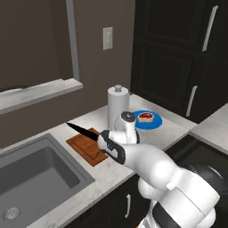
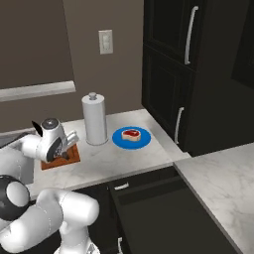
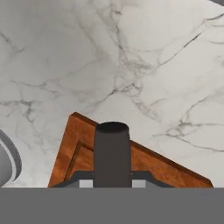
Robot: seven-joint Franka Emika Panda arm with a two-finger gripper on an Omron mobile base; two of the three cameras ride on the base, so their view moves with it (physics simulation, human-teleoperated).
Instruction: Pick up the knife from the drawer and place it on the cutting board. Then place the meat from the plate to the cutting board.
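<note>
Desk: the white marbled desk (image 1: 176, 129) runs from the sink to the tall black cabinets and carries the task's things; its veined top also lies beyond the board in the hand view (image 3: 131, 65).
Sink: a grey basin (image 1: 31, 178) is sunk into the desk on the left, just beside the cutting board.
Drawer: the wide black drawer (image 2: 163, 198) stands pulled out below the desk edge, its dark inside showing.
Arm: the white arm reaches forward and left from the base, its wrist above the cutting board in both base views.
Paper towel roll: an upright white roll (image 1: 117, 107) stands between the board and the plate, near the wall.
Plate: the blue plate (image 2: 140, 140) lies flat on the desk to the right of the roll, well apart from the board.
Cutting board: the reddish-brown board (image 1: 84, 147) lies flat beside the sink; in the hand view its corner and groove (image 3: 70, 144) sit directly under the hand.
Knife: the black knife (image 1: 82, 130) is lifted above the board, its blade pointing up and left toward the wall; the dark handle end (image 3: 112, 153) rises in the middle of the hand view.
Pincer: the pincer (image 1: 103, 140) is clenched on the knife handle, over the board.
Meat: the red steak (image 2: 131, 134) with its pale rim rests on the plate.
</note>
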